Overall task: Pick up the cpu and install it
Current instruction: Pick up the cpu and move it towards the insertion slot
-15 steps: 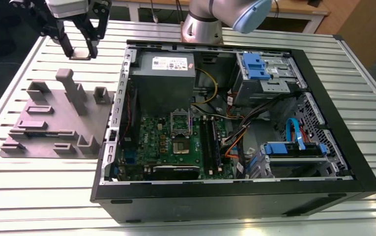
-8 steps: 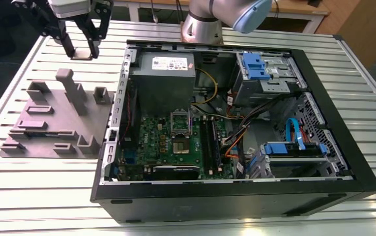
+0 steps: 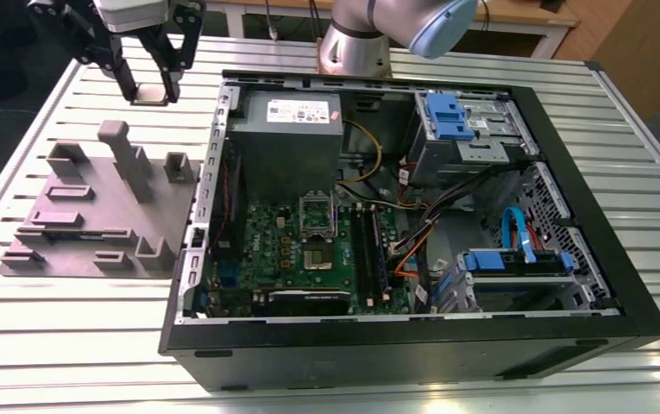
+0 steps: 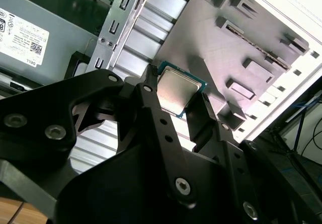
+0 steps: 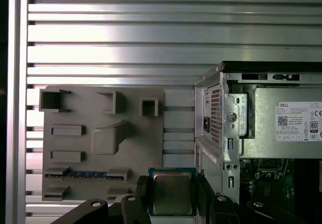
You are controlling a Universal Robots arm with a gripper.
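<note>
The cpu (image 4: pixel 179 92) is a small square chip with a silvery top and a green edge, clamped between my gripper's (image 4: pixel 177 87) two black fingers (image 4: pixel 151 100). The first wrist view shows the same hold, with the cpu (image 5: pixel 172 194) flat between the fingers (image 5: pixel 142 188) of the gripper (image 5: pixel 172 183). In the exterior view my gripper (image 3: pixel 151 93) hangs above the slatted table, beyond the grey block (image 3: pixel 99 216) and just outside the open computer case (image 3: pixel 422 216) on the exterior view's left. The green board (image 3: pixel 306 250) lies inside the case, its socket frame (image 3: pixel 318 226) near the middle.
The grey block (image 5: pixel 100 143) carries several raised holders and a blue-dotted memory stick (image 5: pixel 83 174). Inside the case are a grey power supply (image 3: pixel 289 121), blue drive brackets (image 3: pixel 450 116), and loose cables (image 3: pixel 422 233). The case wall (image 5: pixel 224 123) stands close beside the held chip.
</note>
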